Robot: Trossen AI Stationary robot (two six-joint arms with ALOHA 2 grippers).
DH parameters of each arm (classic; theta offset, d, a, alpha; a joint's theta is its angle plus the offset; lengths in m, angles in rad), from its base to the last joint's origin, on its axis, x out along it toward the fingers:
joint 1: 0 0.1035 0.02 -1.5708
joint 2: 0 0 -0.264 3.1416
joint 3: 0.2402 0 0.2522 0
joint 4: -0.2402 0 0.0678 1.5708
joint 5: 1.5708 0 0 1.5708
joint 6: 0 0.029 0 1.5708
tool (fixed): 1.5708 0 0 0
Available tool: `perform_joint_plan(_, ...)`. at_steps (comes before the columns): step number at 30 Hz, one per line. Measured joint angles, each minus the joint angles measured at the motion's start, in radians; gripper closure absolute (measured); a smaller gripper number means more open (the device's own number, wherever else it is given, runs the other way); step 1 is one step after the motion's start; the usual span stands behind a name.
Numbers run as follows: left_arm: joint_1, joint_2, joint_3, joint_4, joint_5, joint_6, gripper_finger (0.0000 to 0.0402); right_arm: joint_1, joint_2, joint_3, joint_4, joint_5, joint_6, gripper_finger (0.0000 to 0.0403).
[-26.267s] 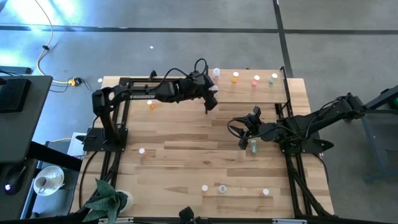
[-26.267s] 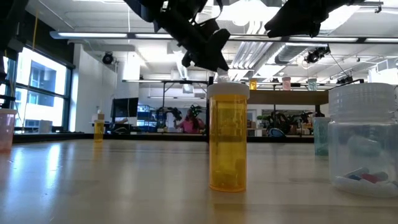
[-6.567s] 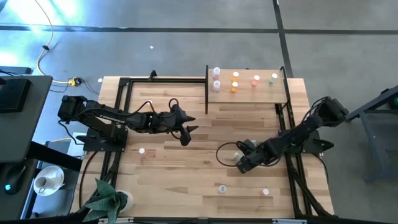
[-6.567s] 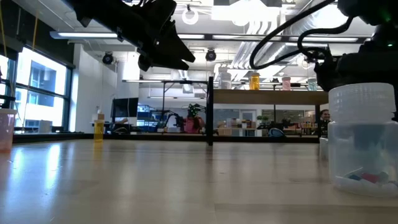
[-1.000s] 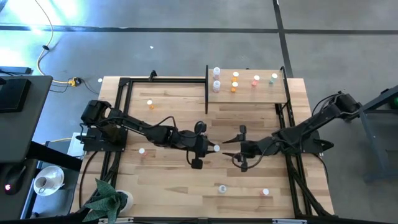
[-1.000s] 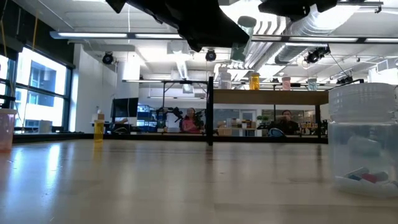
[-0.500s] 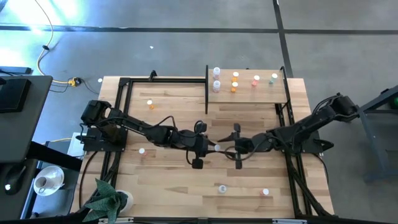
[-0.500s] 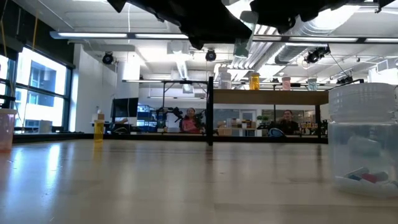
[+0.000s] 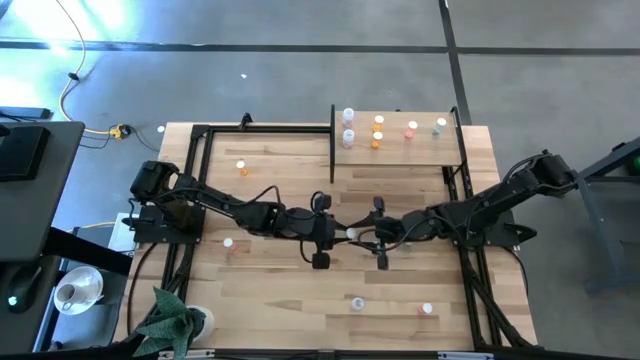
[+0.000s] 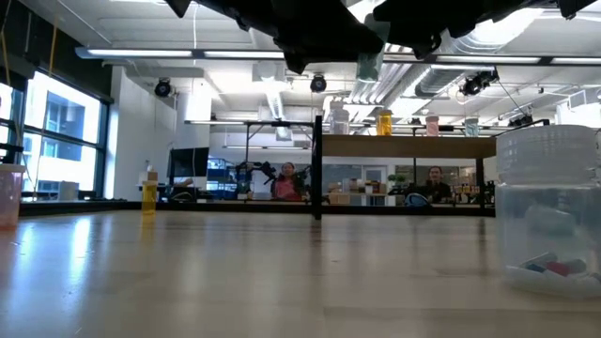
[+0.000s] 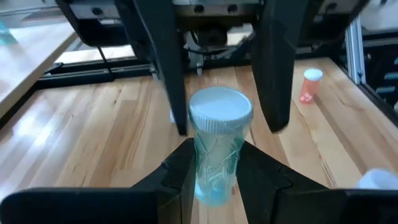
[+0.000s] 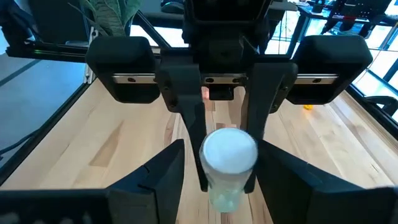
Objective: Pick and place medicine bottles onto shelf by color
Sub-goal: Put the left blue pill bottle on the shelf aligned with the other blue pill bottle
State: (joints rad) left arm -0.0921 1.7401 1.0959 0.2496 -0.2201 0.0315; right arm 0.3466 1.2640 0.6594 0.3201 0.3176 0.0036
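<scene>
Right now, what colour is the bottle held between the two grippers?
Pale green with a white cap; the bottle shows best in the left wrist view, clamped by the left gripper.

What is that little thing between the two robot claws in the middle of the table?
A green bottle with a white cap. The left gripper has its jaws shut on it, the right gripper's open jaws flank it; both wrist views show it.

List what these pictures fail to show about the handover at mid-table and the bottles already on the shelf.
- High view: the green bottle between the left gripper and right gripper is too small to show who grips it.
- Low view: both grippers are cut off by the top edge.
- Right wrist view: the bottle's body is hidden behind its white cap.
- Shelf: contents of its bottles are too small to tell.
</scene>
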Motion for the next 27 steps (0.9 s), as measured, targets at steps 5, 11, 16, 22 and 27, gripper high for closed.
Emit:
perform_joint_plan(5, 0.0, 0.0, 0.0, 0.001, 0.0, -0.003, 0.0314, 0.0, 0.0, 0.0, 0.0, 0.0, -0.002, 0.0251)
perform_joint_plan(11, -0.001, 0.0, 0.0, 0.001, -0.001, -0.003, 0.0314, 0.0, -0.001, 0.0, 0.0, 0.004, -0.002, 0.0279)
perform_joint_plan(16, -0.001, 0.0, 0.0, 0.002, -0.001, -0.003, 0.0312, 0.0, -0.001, 0.0, 0.0, 0.004, -0.001, 0.0293)
perform_joint_plan(22, -0.001, 0.0, 0.0, 0.002, -0.014, -0.019, 0.0295, 0.0, -0.001, 0.0, 0.0, 0.005, -0.002, 0.0295)
perform_joint_plan(27, -0.001, 0.0, 0.0, 0.002, -0.038, -0.013, 0.0267, 0.0, -0.001, 0.0, 0.0, 0.008, -0.003, 0.0296)
